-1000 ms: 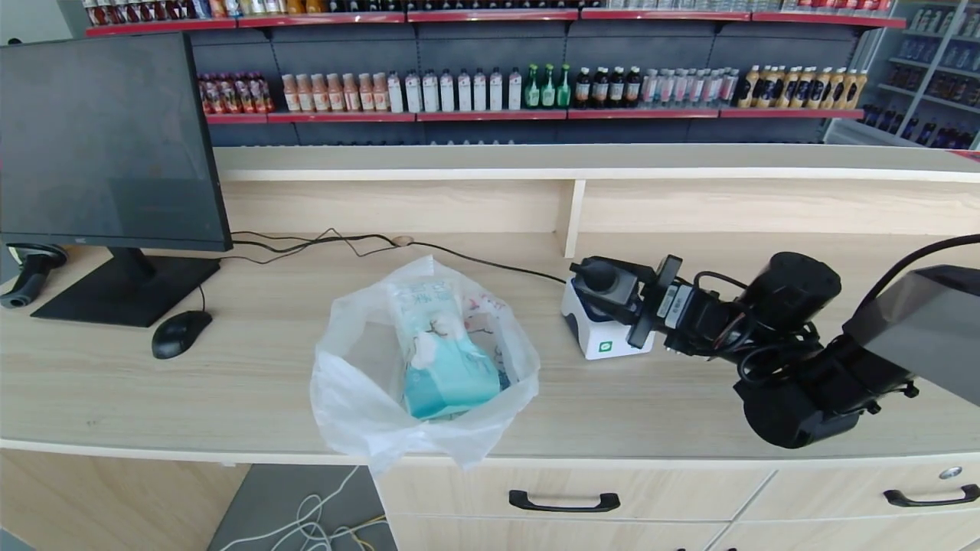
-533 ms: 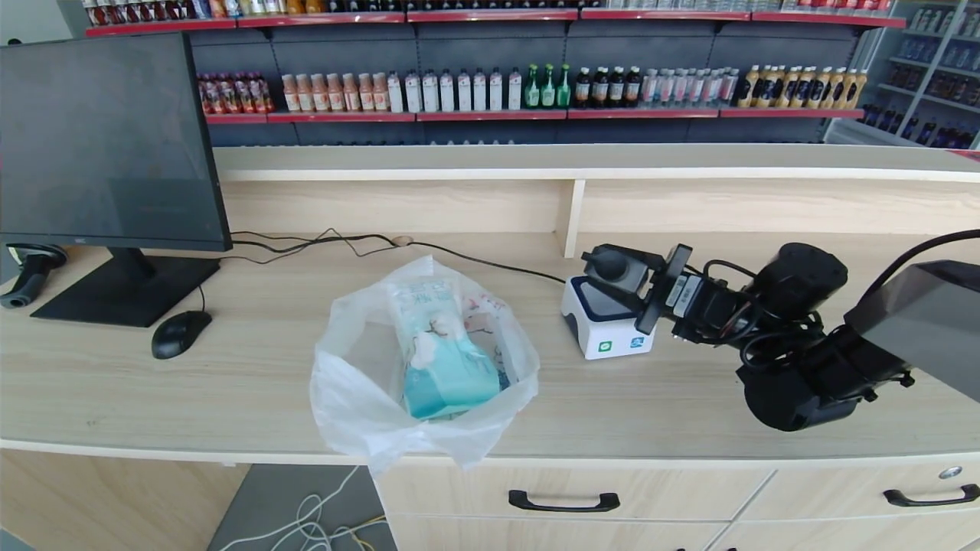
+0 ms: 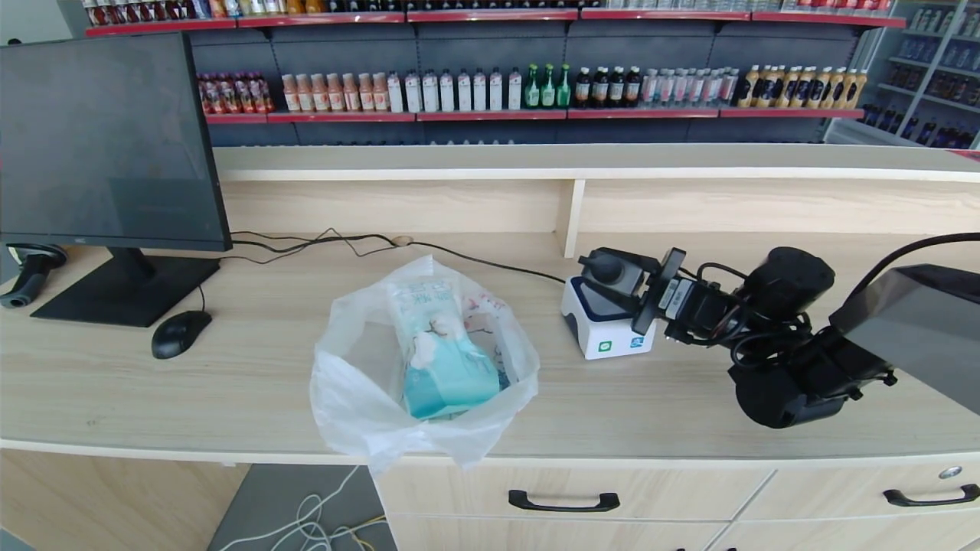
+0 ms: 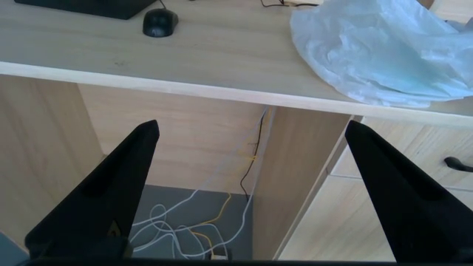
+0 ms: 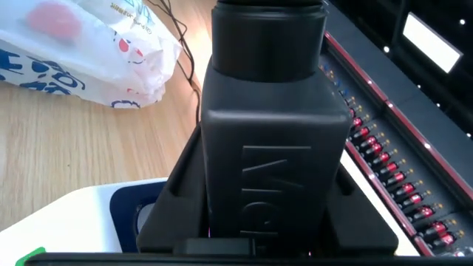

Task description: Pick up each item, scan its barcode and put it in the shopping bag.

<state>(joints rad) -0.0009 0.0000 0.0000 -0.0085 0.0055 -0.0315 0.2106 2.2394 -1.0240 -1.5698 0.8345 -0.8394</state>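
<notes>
1. The right gripper (image 3: 622,285) is clamped on a dark container (image 3: 609,269) with a round cap, and its fingers are pressed against the flat sides; the hold is seen to be square in the right wrist view
2. The dark container is held just above the white scanner box (image 3: 605,340), over its blue top face (image 5: 133,210), and no contact between the two can be made out
3. The step in hand is judged to be the scan. Which side carries the barcode cannot be told, so the container is best turned slowly at the wrist until a printed side is presented to the blue window, then held level and steady there, close but apart
4. The grip should not be eased during the turn, since the smooth sides are judged likely to slip
5. The shopping bag (image 3: 360,390) is set open on the counter (image 3: 230,367) to the left of the scanner, well apart from the gripper, and a teal pack (image 3: 448,367) is already lodged in it. The container is best carried high over the bag's rim and lowered beside the pack, as the thin film is likely to fold in if brushed
6. The cable (image 3: 490,265) lying behind the scanner should be avoided on the way across
7. The left gripper (image 4: 251,129) is held in front of the counter, higher than its top, its fingers spread wide apart with nothing between them
</notes>
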